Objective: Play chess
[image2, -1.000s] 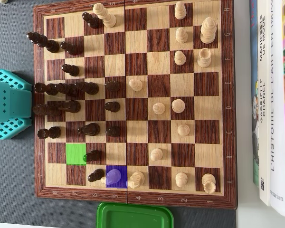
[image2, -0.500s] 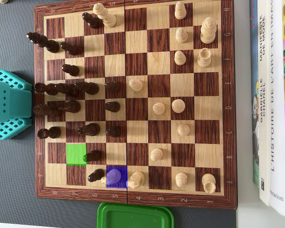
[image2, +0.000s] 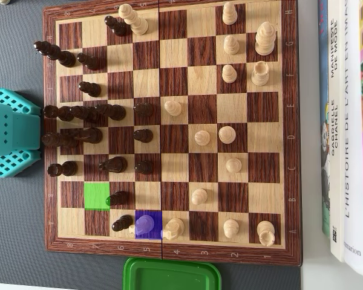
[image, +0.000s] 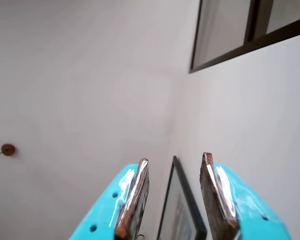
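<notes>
Grey tabletop; wooden chessboard (image2: 51, 121) mid-game, purple-marked square (image2: 148, 225) and green one (image2: 97, 196) unaddressed; turquoise gripper (image: 173, 165) slightly open, empty, aimed wallward.

A green plastic lid (image2: 172, 275) is seen at the bottom edge of the overhead view, just below the board, and books (image2: 346, 127) are laid side by side along the right edge, with French titles printed on their spines. In the wrist view a pale wall (image: 80, 85) is shown, with a dark window frame (image: 225, 52) at the upper right, a dark framed picture (image: 182, 210) low in the middle and a small brown knob (image: 8, 149) at the left.
</notes>
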